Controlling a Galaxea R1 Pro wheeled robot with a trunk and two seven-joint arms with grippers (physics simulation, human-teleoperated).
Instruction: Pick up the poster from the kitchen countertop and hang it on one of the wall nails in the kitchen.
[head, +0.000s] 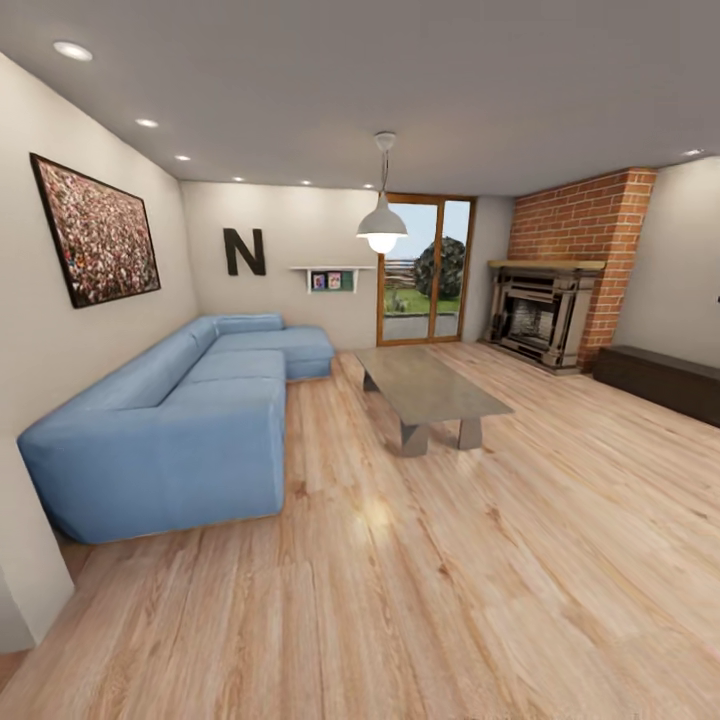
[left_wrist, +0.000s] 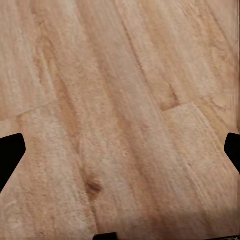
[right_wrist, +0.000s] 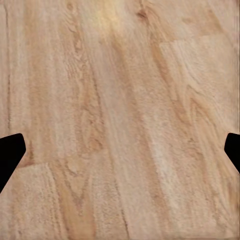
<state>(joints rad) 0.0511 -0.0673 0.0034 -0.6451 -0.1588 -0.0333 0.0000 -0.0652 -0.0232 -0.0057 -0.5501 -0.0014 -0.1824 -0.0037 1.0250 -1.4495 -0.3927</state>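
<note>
Plainly we face a sofa (head: 170, 420) room, not the kitchen; both grippers, left (left_wrist: 120, 155) and right (right_wrist: 120, 155), hang wide open and empty over plank floor (head: 480, 580), poster somewhere beyond sight, neither arm nearer.

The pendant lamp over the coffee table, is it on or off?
On: the pendant lamp shows a bright glowing bulb under its white shade, above the coffee table.

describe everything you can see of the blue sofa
The blue sofa is a large L-shaped sectional in plain light-blue upholstery that looks like fabric, with blocky cushions and low, thick arms. It stands on the wood plank floor, its long side along the left wall under a big dark-framed speckled canvas, the short leg running right along the far wall. Nothing lies on it, and the grey coffee table stands apart from it.
</note>
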